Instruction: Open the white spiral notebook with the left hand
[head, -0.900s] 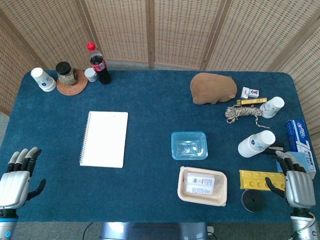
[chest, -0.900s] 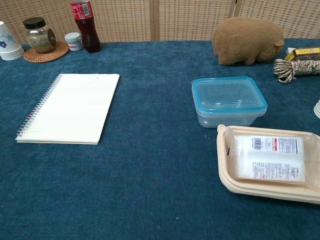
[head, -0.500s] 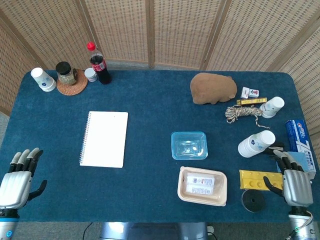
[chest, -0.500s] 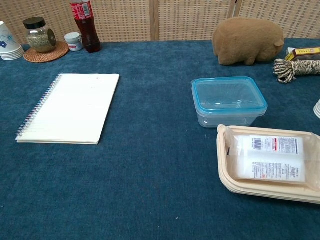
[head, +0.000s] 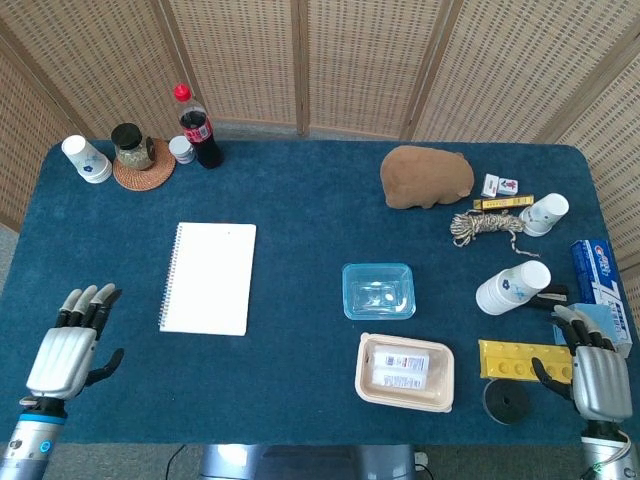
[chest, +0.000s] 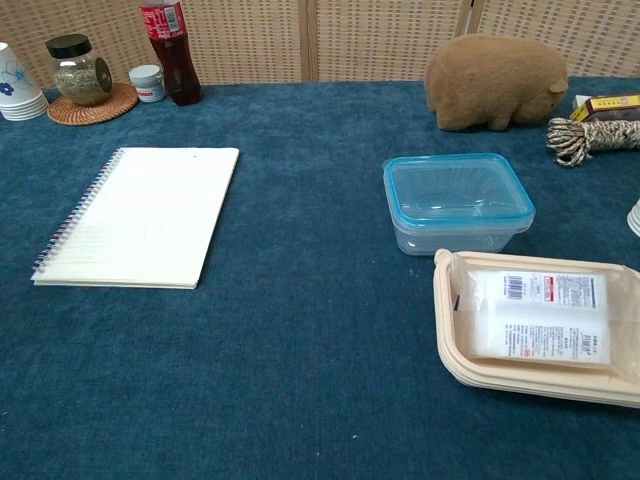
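The white spiral notebook (head: 209, 277) lies closed and flat on the blue table, left of centre, its wire spine along the left edge; the chest view shows the notebook (chest: 137, 216) too. My left hand (head: 72, 348) hovers at the front left corner, fingers straight and apart, holding nothing, about a hand's width to the left of and below the notebook. My right hand (head: 594, 370) sits at the front right edge, fingers apart, empty. Neither hand appears in the chest view.
A clear blue-rimmed box (head: 378, 291) and a beige food tray (head: 405, 372) sit right of centre. Back left: a cola bottle (head: 198, 128), jar on coaster (head: 133, 150), paper cup (head: 86, 159). A brown plush (head: 426, 177), rope (head: 484, 229), cups and yellow block (head: 522, 361) stand at right.
My left hand has moved inward and forward onto the table, closer to the notebook. The right hand has barely shifted. The notebook has not moved.
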